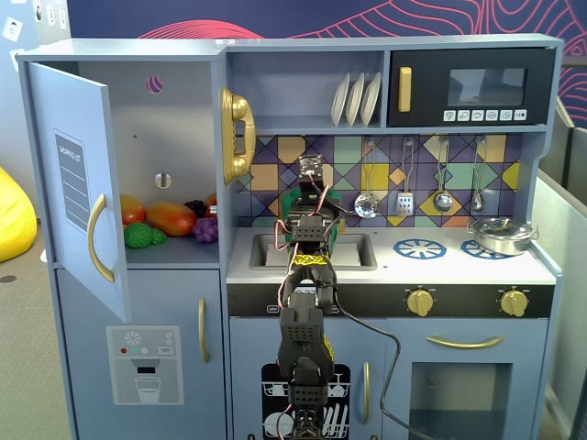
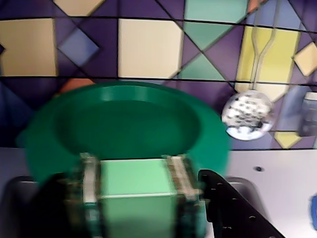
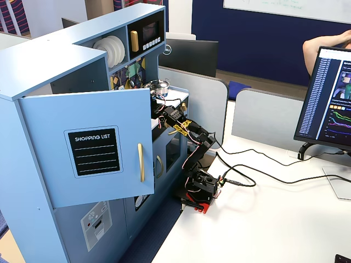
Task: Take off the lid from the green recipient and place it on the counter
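Observation:
In the wrist view my gripper (image 2: 132,166) is shut on the light-green knob (image 2: 136,186) of the lid (image 2: 124,119). The lid is a dark-green disc that fills the middle of that view, in front of the tiled backsplash. The picture is blurred by motion. The green recipient is hidden under the lid and the jaws there. In a fixed view the gripper (image 1: 308,203) is over the sink (image 1: 359,252), with dark green (image 1: 291,203) showing behind the arm; I cannot separate lid from pot there. The white counter (image 1: 459,268) also shows at the right of the wrist view (image 2: 277,188).
A silver pot (image 1: 500,236) stands on the right burner ring, and the left ring (image 1: 419,247) is bare. Utensils hang on the backsplash, among them a strainer ladle (image 2: 246,114). The fridge door (image 1: 78,183) stands open at the left. In another fixed view the arm's base (image 3: 200,189) sits on a white table.

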